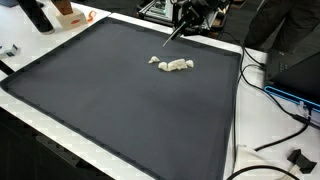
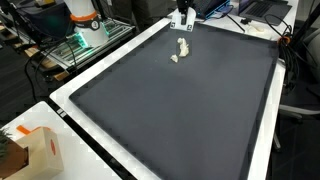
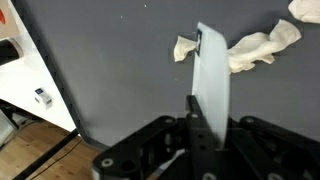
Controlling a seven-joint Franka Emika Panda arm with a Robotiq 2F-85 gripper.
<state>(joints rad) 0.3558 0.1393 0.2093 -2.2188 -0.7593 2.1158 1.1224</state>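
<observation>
My gripper (image 3: 205, 112) is shut on a thin flat white blade-like tool (image 3: 212, 72) that points out ahead of the fingers. In both exterior views the gripper (image 1: 188, 16) (image 2: 185, 14) hangs over the far edge of a large black mat (image 1: 120, 105) (image 2: 190, 110). The tool (image 1: 174, 34) slants down toward a small cluster of crumpled white scraps (image 1: 172, 64) (image 2: 181, 50). In the wrist view the scraps (image 3: 255, 50) lie just past and beside the tool's tip. I cannot tell if the tip touches them.
The mat lies on a white table whose rim (image 3: 30, 80) shows beside it. Cables (image 1: 280, 110) and equipment lie off one side. A cardboard box (image 2: 25, 150) sits at a near corner, and an orange and white object (image 2: 85, 20) stands at the far end.
</observation>
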